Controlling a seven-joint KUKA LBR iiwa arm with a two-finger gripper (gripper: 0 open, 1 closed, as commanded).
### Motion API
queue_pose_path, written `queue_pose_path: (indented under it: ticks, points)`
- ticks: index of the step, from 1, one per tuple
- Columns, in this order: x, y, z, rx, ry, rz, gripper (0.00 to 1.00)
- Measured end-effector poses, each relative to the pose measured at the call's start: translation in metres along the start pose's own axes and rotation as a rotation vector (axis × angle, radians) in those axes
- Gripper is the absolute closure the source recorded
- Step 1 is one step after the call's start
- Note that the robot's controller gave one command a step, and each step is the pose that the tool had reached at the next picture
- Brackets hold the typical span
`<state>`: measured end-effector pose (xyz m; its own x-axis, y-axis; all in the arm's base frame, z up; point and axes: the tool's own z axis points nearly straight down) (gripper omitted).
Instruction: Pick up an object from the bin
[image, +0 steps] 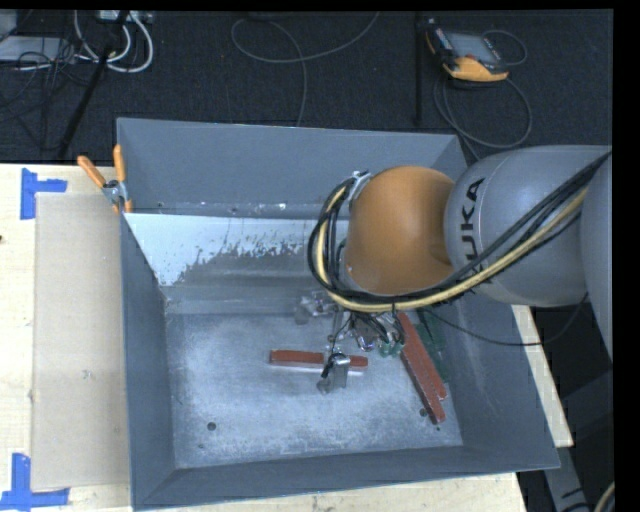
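a dark, cabled floor (300, 90) lies behind the scuffed bin (220, 405).

The gripper (335, 372) covers part of the flat red bar (295, 357); the black cables hide the top end of the long brown strip (426, 378).

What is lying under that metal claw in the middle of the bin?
A flat reddish-brown bar lies on the bin floor beneath the gripper, which covers part of it. Beside it, a longer brown bar and something green are partly hidden under the arm.
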<state>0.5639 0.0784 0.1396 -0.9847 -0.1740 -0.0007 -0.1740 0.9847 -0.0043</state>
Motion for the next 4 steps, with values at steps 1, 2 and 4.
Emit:
queue_pose_path:
  ticks: [1, 2, 4]
  points:
    - [-0.0113, -0.0016, 0.0747, -0.005, 0.007, -0.021, 0.00]
    - [-0.0129, -0.0023, 0.0698, -0.005, 0.001, -0.016, 1.00]
    - [-0.0130, -0.0025, 0.0699, -0.005, 0.001, -0.014, 1.00]
